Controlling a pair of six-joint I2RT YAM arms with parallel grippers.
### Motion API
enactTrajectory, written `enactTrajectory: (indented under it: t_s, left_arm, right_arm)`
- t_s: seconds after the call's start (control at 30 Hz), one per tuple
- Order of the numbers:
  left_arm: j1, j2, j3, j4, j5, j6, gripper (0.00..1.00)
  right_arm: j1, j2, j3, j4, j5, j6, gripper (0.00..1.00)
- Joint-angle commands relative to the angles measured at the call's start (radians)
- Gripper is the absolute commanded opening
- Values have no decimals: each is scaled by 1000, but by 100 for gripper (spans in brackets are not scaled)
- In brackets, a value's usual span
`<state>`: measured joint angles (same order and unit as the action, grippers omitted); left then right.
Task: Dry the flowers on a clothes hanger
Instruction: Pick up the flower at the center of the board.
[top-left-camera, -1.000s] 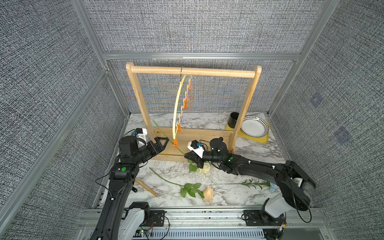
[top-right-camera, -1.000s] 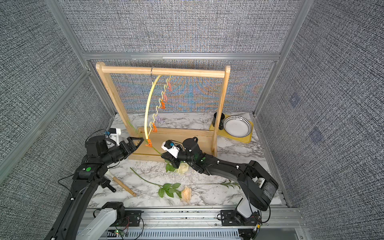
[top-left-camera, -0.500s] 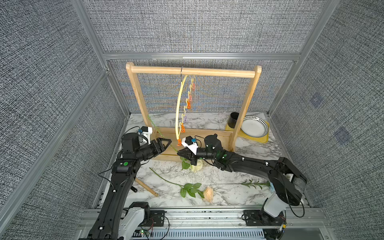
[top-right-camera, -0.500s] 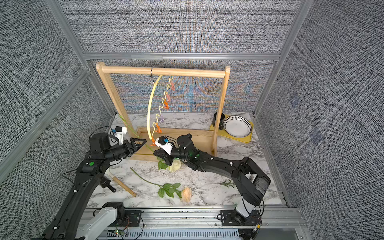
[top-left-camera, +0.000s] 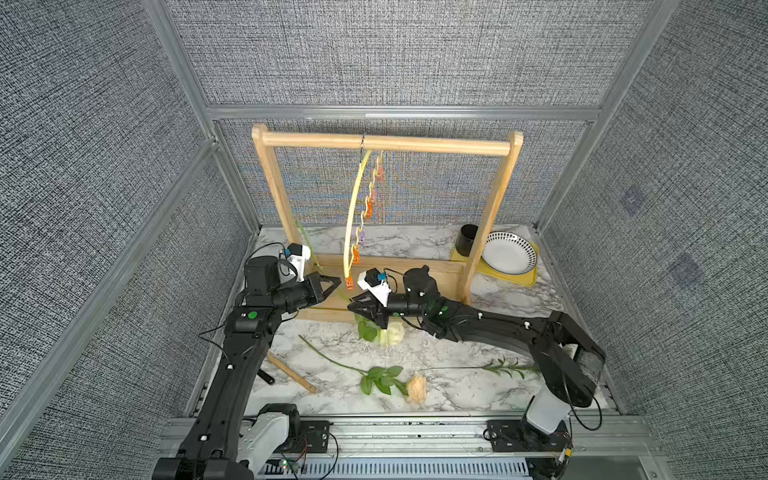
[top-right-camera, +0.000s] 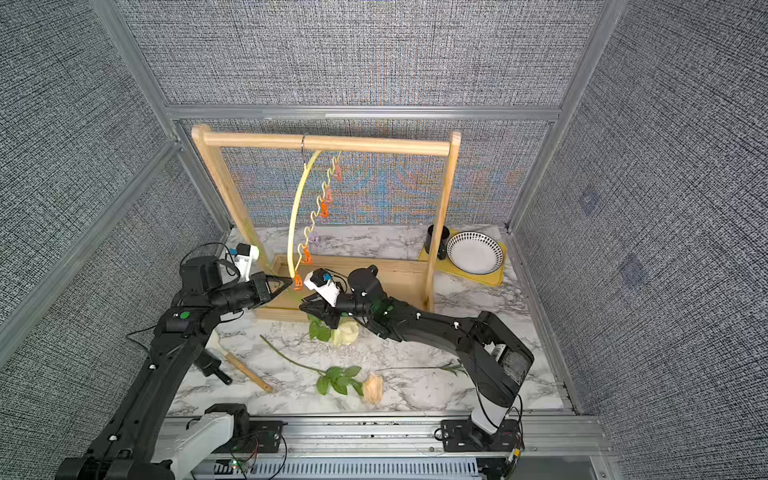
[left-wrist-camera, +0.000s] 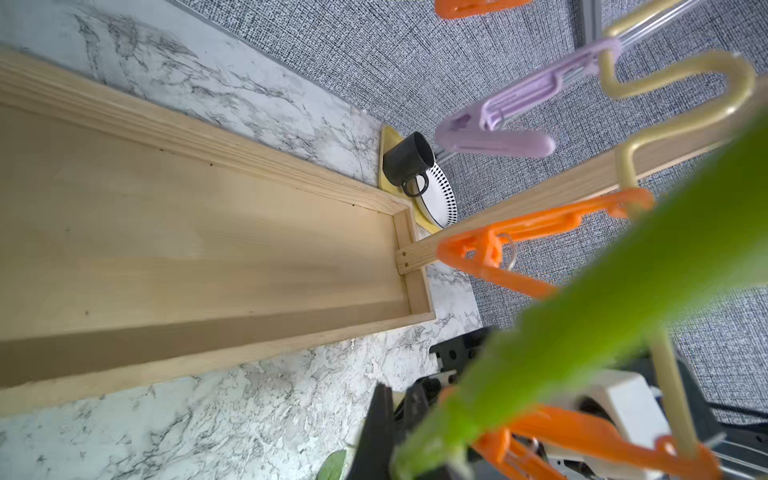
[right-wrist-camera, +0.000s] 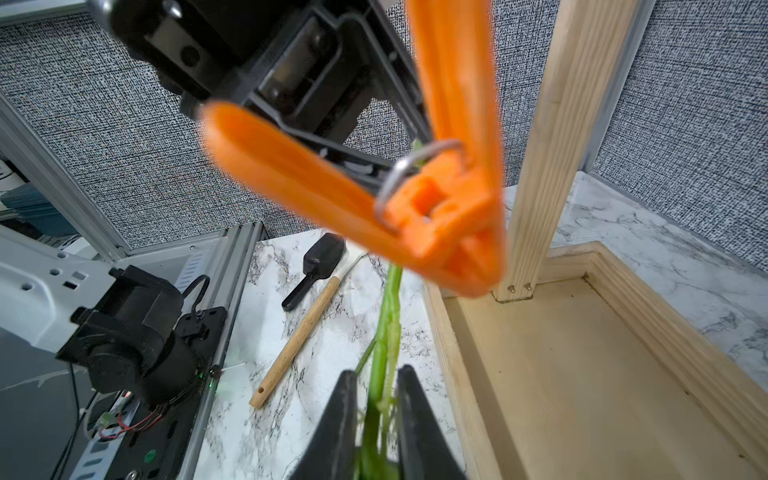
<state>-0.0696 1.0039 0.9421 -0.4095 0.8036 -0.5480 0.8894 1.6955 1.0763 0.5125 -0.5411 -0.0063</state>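
The pale yellow clothes hanger (top-left-camera: 353, 208) (top-right-camera: 296, 208) hangs turned edge-on from the rack bar, its lowest orange clip (top-left-camera: 350, 283) (right-wrist-camera: 436, 208) between my grippers. My left gripper (top-left-camera: 338, 282) (left-wrist-camera: 411, 461) is shut on the upper green stem (left-wrist-camera: 582, 311) of the cream rose (top-left-camera: 392, 334) (top-right-camera: 347, 332), right by that clip. My right gripper (top-left-camera: 351, 305) (right-wrist-camera: 376, 386) straddles the same stem lower down, its jaws slightly parted, with the bloom hanging below. The peach rose (top-left-camera: 417, 388) lies at the table front. The thin-stemmed flower (top-left-camera: 490, 368) lies by the right arm, its bloom hidden.
The light-wood rack (top-left-camera: 384, 143) stands on a shallow wooden tray base (left-wrist-camera: 208, 232). At back right, a black cup (top-left-camera: 468, 241) and a dotted bowl (top-left-camera: 509, 252) sit on a yellow mat. A wooden-handled tool (top-left-camera: 291, 372) and a black scoop (right-wrist-camera: 320, 266) lie by the left arm.
My left gripper moved right to the hanger's lowest clip and shut on the stem. My right gripper carried the cream rose leftward, then parted its jaws a little.
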Motion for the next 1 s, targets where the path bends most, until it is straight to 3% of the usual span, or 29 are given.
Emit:
enactTrajectory:
  t_s: [0.0, 0.17, 0.4, 0.97]
  left_arm:
    - [2, -12, 24, -29, 3, 79, 2]
    - [1, -43, 41, -50, -68, 129, 2]
    - [3, -68, 49, -60, -98, 215, 2]
    - [3, -23, 90, -50, -157, 260, 2]
  right_arm:
    - [-2, -40, -22, 9, -21, -71, 38]
    - [-32, -139, -78, -66, -73, -170, 64]
    - [-74, -221, -76, -150, -54, -296, 69]
    - [-63, -66, 155, -112, -74, -285, 70]
